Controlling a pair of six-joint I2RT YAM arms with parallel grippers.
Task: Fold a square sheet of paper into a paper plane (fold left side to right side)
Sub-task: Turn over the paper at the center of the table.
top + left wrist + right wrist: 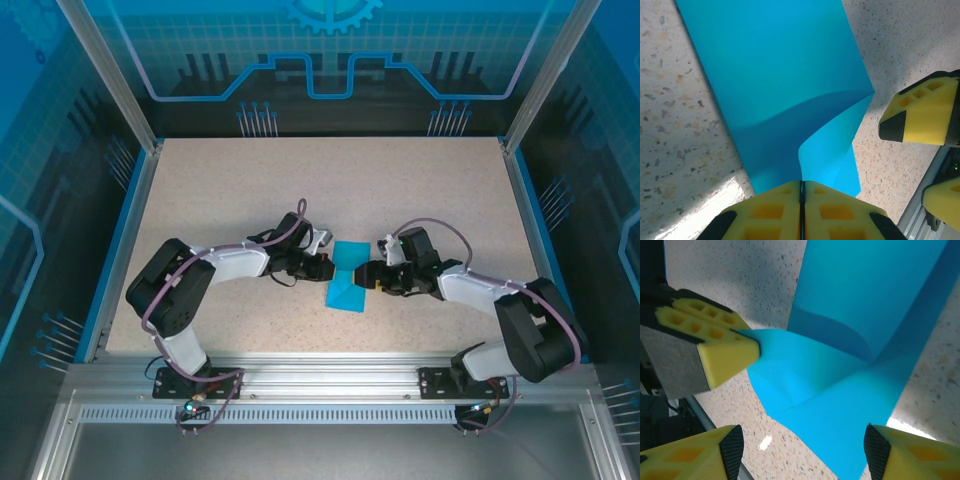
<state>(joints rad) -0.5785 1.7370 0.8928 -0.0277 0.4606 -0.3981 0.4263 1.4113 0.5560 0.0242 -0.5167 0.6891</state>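
In the top external view, the thin teal-blue rectangular sheet of paper (348, 281) lies on the speckled beige table (250, 190), directly between the two pincers. Its longer run points from the near edge towards the far edge, and its middle looks drawn in. The left gripper (322, 268) meets the sheet's left edge and the right gripper (372, 277) stands at its right edge, so both arms are about equally near.

In the left wrist view, the left gripper (801, 200) has its yellow fingers pressed together, clamped on the sheet's near edge. The paper rises there in a curled flap, while the rest lies flat on the table ahead. The right gripper (932, 155) shows at the right, just beside the sheet's far edge, with its fingers apart.

In the right wrist view, the right gripper (802, 447) has its jaws wide apart with a strip of the sheet running in between them, and nothing is pinched. I cannot tell whether a pad brushes the paper. The left gripper (715, 345) nips the lifted corner up and to the left.

For a left-to-right fold, the pinched edge most likely has to travel across towards the right gripper, which is placed to hold that side down.
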